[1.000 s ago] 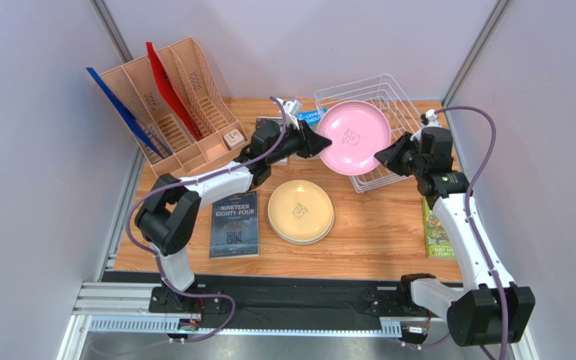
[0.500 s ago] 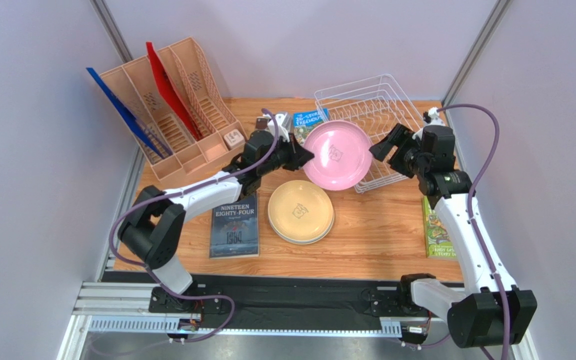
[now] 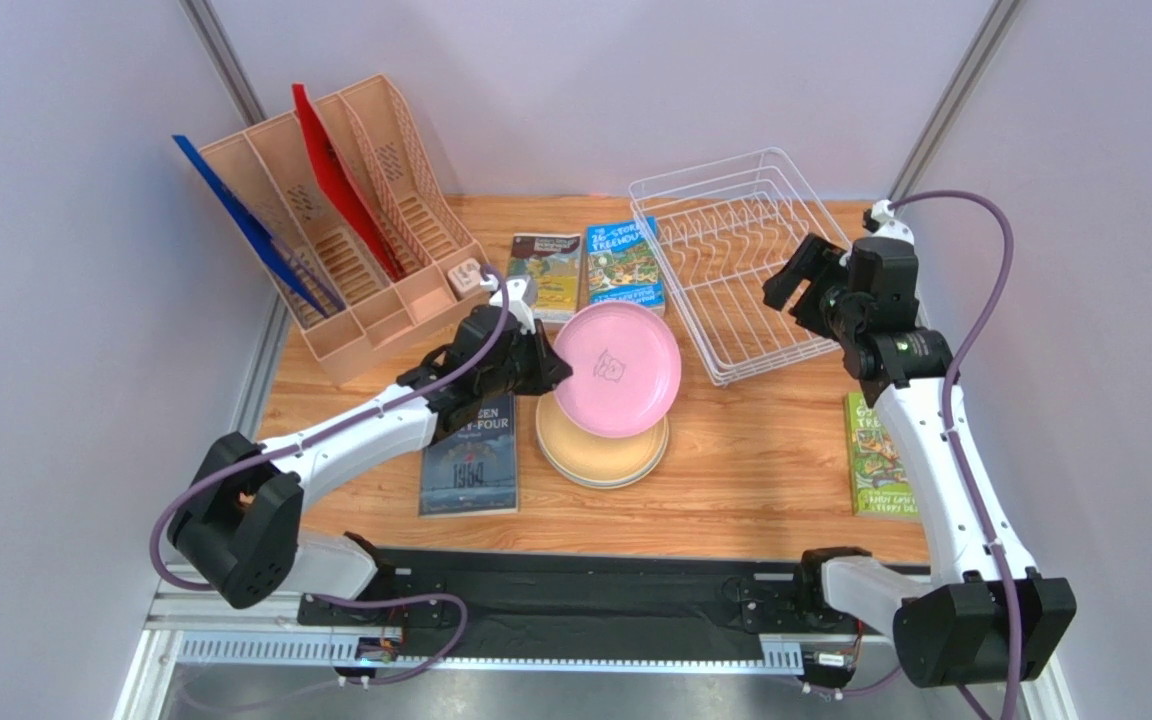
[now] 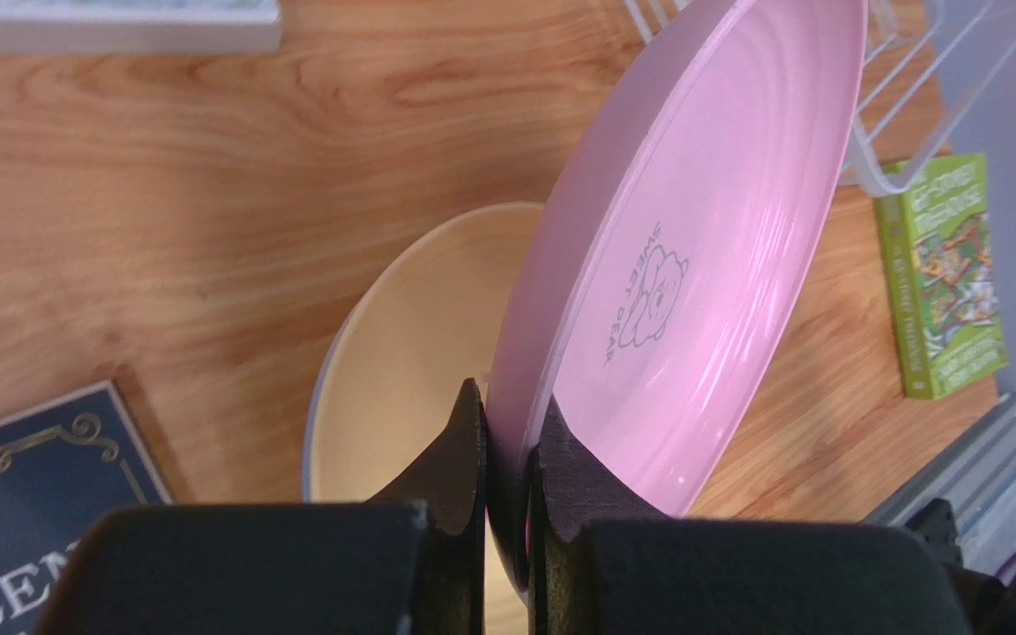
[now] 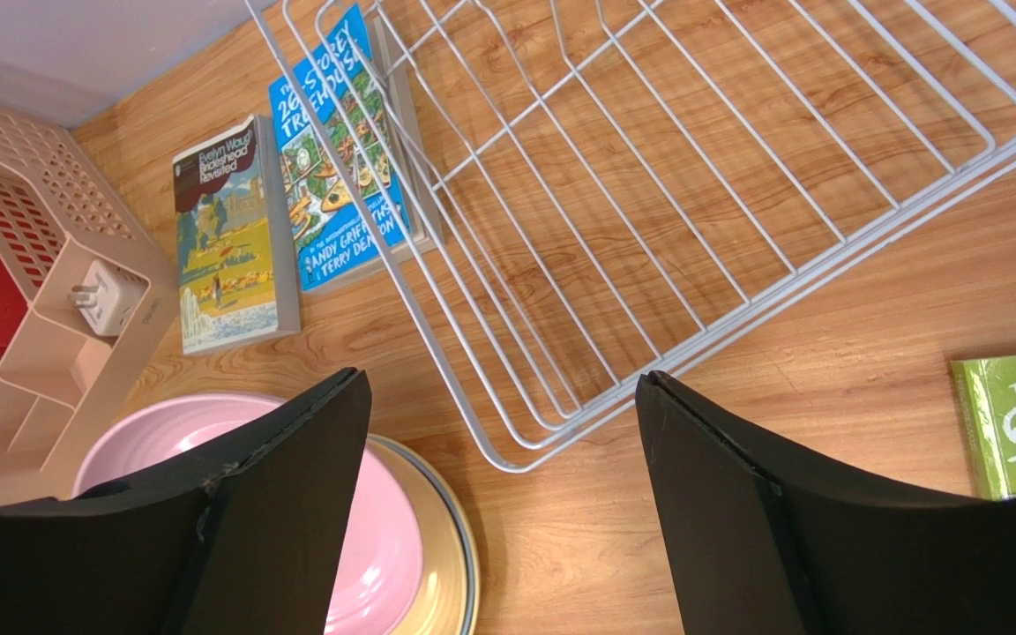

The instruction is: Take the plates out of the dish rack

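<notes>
Pink plate [image 3: 620, 371], round and glossy with a small bear mark at its centre, hangs tilted over the far part of the pale yellow plate stack [image 3: 597, 458] near the middle of the wooden table [image 3: 748, 465]. The left gripper [image 4: 507, 410] holds it alone, fingers pinched tight on its near rim.

A second ago both grippers held this plate over the dish rack [image 3: 725, 270]. Since then the right gripper [image 3: 793, 285] has let go and drawn back, its fingers now spread wide and empty beside the rack's right edge. The left arm has carried the plate away from the rack and toward the stack.

No plates show in the white wire rack now. By the look of it, this is the last plate, so the task seems close to done, with only the set-down left.

Being round, the plate has no true long axis. Its hollow face points up and slightly away from the left arm. The line from the pinched rim to the free rim runs toward the rack, and that free edge hangs lower. Whether the lower rim already touches the stack cannot be told.
</notes>
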Motion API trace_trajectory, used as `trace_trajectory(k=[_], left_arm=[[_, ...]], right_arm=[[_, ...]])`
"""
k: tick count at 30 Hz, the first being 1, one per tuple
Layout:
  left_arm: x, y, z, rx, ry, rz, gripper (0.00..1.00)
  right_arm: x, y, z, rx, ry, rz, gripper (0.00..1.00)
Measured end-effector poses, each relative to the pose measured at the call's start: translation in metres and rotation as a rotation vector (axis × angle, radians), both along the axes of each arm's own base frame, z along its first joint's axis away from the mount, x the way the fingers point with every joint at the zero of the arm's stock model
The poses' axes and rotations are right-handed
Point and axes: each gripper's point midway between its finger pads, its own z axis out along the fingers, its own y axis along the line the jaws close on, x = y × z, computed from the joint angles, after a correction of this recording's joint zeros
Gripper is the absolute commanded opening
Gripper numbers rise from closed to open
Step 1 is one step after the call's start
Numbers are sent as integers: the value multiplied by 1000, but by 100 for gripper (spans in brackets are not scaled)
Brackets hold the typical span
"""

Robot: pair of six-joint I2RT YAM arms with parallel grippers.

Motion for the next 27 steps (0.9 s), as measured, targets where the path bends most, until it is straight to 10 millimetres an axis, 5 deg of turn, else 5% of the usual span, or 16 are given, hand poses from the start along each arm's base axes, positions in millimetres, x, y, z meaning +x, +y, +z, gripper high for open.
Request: trace_trajectory(k=[14,15,16,17,23,27], left_arm=[[-33,20,-52,118,198,-10,0],[-36,20,-56,123,213,-14,6],[-38,21,-59,130,229,-19,25],[-40,21,-61,134,240,-23,55],[-46,20,-57,113,245,-33,85],[-45,23,-34,96,173,-43,88]], right_arm=[[-4,0,-14,-2,32,-1,79],[-4,0,-15,-2,35,-1,79],[-5,0,-16,-2,37,-1,79],[-5,0,-17,-2,38,-1,79],[-6,-2,-23,-10,52,-5,80],[-6,-6,-27,-39,54,-12,80]])
